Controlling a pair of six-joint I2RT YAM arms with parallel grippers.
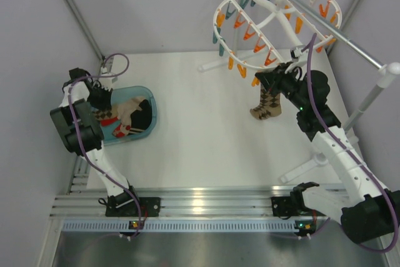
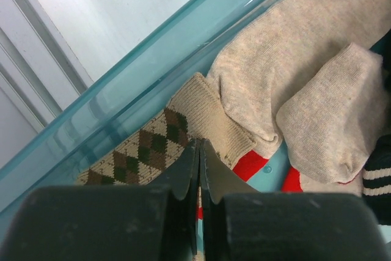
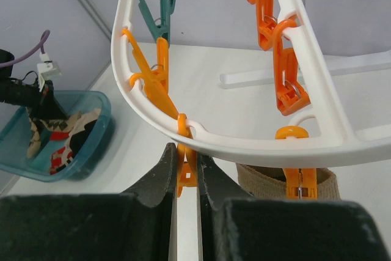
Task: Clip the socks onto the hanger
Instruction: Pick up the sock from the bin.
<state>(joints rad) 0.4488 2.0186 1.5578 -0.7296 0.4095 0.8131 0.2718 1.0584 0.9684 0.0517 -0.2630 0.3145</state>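
Two limp argyle socks [image 1: 265,104]: one clipped to the hanger [image 3: 244,143], one in the teal tub [image 2: 122,84], left gripper [image 2: 200,146] pressed together at its ribbed cuff [image 2: 204,111], likely the best hold. Right gripper [image 3: 186,152] pinches an orange clip [image 3: 184,177].

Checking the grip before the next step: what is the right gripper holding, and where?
The right gripper pinches an orange clip by the part just under the hanger.
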